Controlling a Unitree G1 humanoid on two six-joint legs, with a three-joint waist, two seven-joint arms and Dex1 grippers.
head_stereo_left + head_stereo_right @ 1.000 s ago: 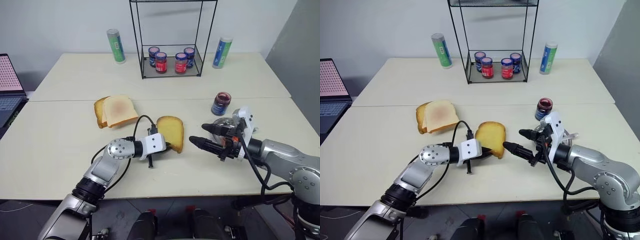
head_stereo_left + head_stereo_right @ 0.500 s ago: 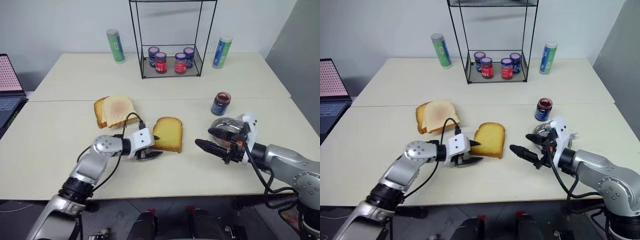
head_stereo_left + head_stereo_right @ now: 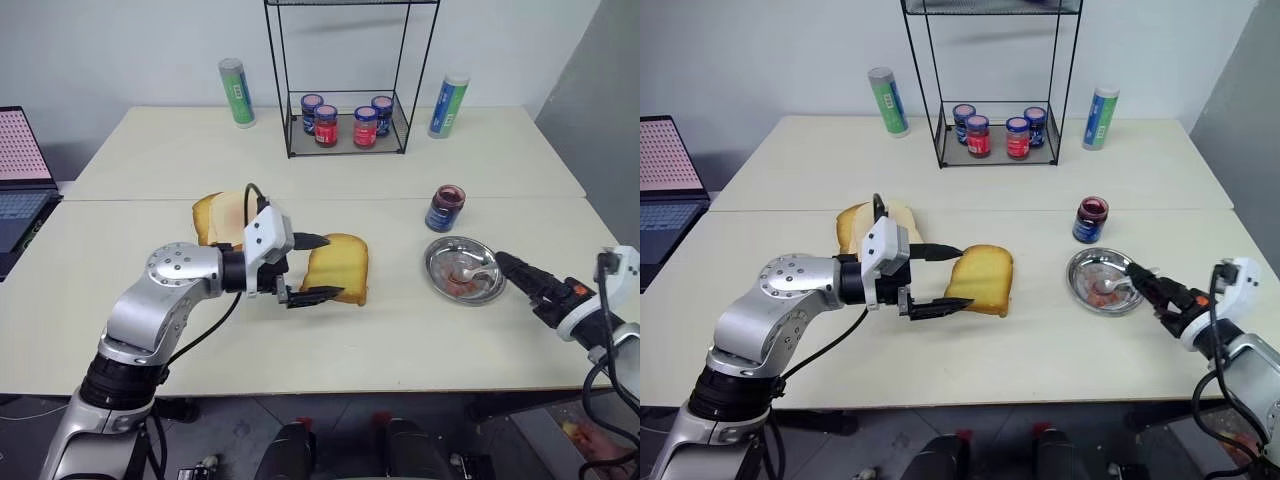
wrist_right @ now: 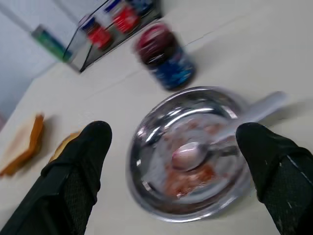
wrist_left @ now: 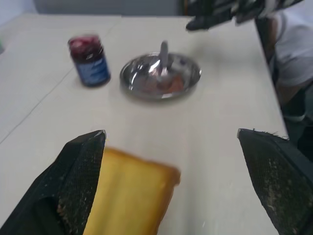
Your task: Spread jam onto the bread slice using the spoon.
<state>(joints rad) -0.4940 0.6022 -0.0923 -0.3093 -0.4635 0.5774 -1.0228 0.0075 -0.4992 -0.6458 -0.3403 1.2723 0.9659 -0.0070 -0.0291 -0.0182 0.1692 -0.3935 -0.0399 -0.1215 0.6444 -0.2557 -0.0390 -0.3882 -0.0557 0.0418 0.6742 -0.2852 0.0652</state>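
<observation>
Two grippers: both wide open, nothing held.
Left gripper [image 3: 308, 268]: up in the air by the thick golden-yellow bread slice [image 3: 338, 268].
Right gripper [image 4: 176, 183]: near the round steel dish [image 3: 440, 273].
Small silver metal spoon [image 4: 195, 152]: lying in dish w/ red jam smears.
Blue-labelled glass jam jar [image 3: 443, 208]: just behind dish.

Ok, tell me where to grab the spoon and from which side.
Grip the spoon by its handle, where it juts past the steel dish rim on the side away from the bread slice. The bowl lies low in jam smears; the handle end stands clear, nearest the right gripper.
</observation>
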